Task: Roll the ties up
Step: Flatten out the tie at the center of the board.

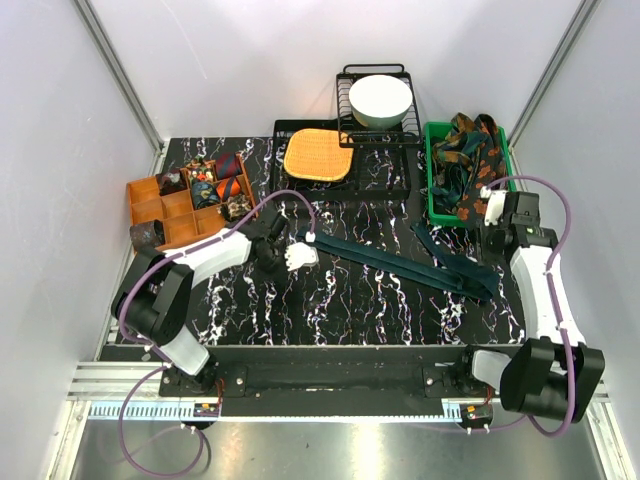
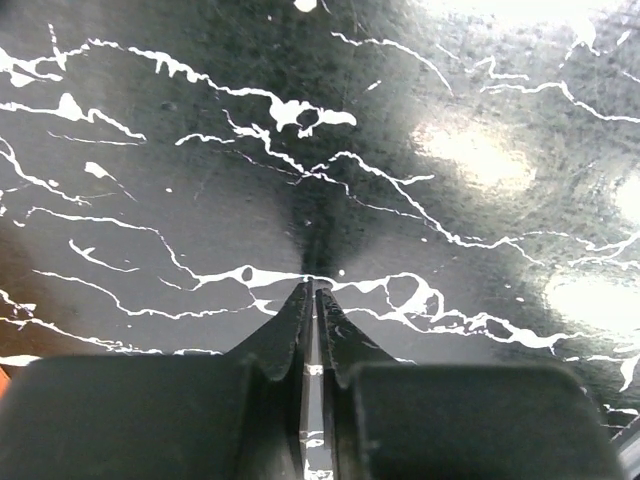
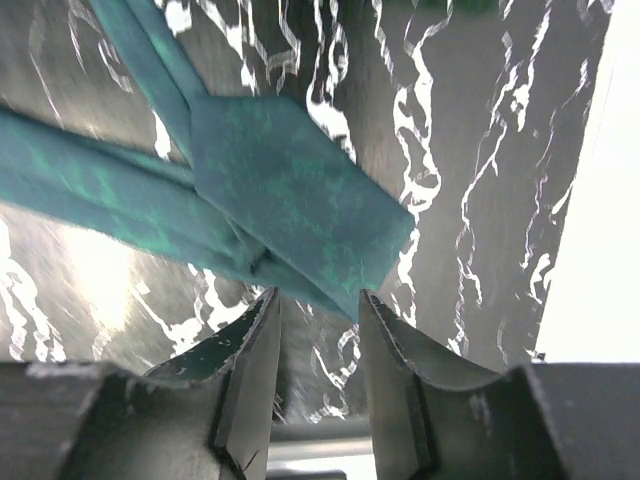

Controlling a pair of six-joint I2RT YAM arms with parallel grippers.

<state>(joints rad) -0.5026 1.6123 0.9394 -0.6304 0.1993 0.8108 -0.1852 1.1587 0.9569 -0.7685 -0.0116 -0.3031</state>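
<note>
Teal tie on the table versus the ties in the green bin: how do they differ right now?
The teal tie has a faint lighter-green pattern; the bin ties carry orange-brown patterns. The teal tie lies stretched out across the marble table; the bin ties sit heaped together in the green bin. Shared: both are unrolled neckties.

Teal tie [image 3: 290,190]: matt cloth. Table [image 2: 200,150]: glossy black marble-look. Mat [image 1: 318,155]: woven.

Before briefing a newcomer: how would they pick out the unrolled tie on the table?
Find the black marble table. Across its middle, in front of the green bin of patterned ties, lies one tie. It alone is dark teal all over, with a faint green pattern.
</note>
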